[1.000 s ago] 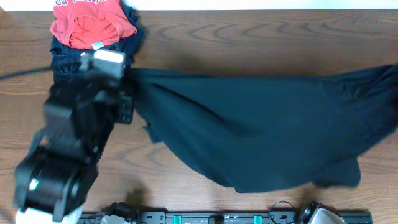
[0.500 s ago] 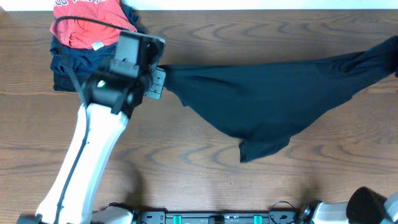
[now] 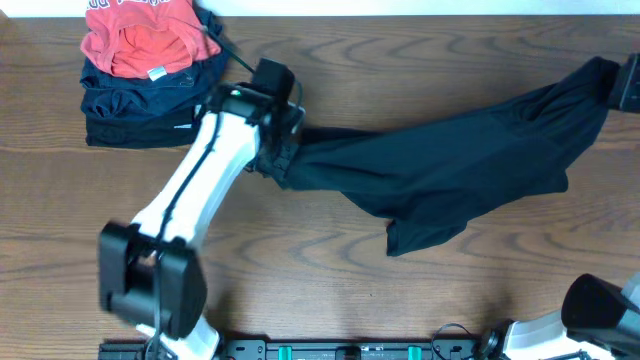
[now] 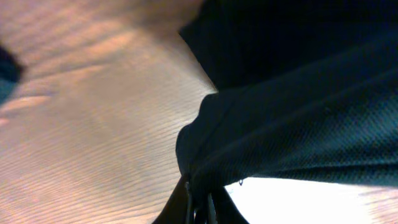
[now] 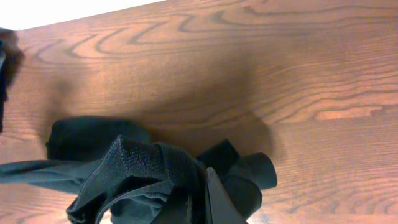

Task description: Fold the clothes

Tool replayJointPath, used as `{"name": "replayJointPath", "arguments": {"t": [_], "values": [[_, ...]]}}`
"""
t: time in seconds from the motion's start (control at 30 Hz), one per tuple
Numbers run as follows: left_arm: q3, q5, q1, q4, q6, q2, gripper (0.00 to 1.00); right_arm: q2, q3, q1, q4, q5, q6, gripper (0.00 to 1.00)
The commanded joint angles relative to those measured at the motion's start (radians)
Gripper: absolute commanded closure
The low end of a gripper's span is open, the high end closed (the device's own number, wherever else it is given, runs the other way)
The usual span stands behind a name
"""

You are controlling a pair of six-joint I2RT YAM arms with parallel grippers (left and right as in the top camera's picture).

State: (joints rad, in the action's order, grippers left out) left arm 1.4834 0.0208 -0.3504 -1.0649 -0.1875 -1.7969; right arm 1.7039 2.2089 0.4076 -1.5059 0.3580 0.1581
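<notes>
While the left claw [image 3: 279,152] and right claw [image 3: 627,85] each clench an end of the black shirt [image 3: 450,165], stretched across the desk [image 3: 400,60], overpulling could slip a thin pinch.

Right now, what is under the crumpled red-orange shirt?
A stack of folded dark navy garments, resting on the brown wooden table. The red-orange shirt covers the stack's top, so that part is hidden.

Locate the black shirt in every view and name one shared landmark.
Overhead: black shirt stretched from centre to right edge.
Left wrist: black shirt fills the right side.
Right wrist: black shirt bunched at lower left.
Shared landmark: wood-grain table.
</notes>
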Motion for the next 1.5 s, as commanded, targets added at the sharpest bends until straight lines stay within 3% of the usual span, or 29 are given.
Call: {"name": "replayJointPath", "arguments": {"t": [0.0, 0.2, 0.57, 0.7, 0.8, 0.9, 1.1, 1.3, 1.47], "values": [[0.013, -0.002, -0.001, -0.003, -0.019, -0.071, 0.94, 0.01, 0.004, -0.012, 0.01, -0.018, 0.015, 0.99], [0.013, -0.002, -0.001, 0.038, -0.022, -0.175, 0.94, 0.016, 0.004, -0.014, 0.017, -0.029, 0.015, 0.99], [0.013, -0.002, -0.001, 0.083, -0.021, -0.214, 0.93, 0.016, 0.004, -0.029, 0.022, -0.029, 0.015, 0.99], [0.013, -0.002, -0.001, 0.082, -0.021, -0.214, 0.83, 0.016, 0.004, -0.029, 0.025, -0.029, 0.015, 0.99], [0.013, -0.002, -0.001, 0.082, -0.021, -0.214, 0.67, 0.016, 0.004, -0.029, 0.024, -0.029, 0.015, 0.99], [0.013, -0.002, -0.001, 0.08, -0.021, -0.214, 0.6, 0.016, 0.004, -0.029, 0.025, -0.029, 0.015, 0.99], [0.013, -0.002, -0.001, 0.088, -0.021, -0.214, 0.59, 0.016, 0.004, -0.029, 0.025, -0.029, 0.015, 0.99], [0.019, 0.003, -0.001, 0.22, -0.027, -0.214, 0.59, 0.016, 0.004, -0.03, 0.032, -0.028, 0.014, 0.99], [0.109, 0.18, -0.001, 0.225, -0.086, -0.214, 0.5, 0.017, 0.003, -0.03, 0.033, -0.029, 0.014, 0.99]]}}
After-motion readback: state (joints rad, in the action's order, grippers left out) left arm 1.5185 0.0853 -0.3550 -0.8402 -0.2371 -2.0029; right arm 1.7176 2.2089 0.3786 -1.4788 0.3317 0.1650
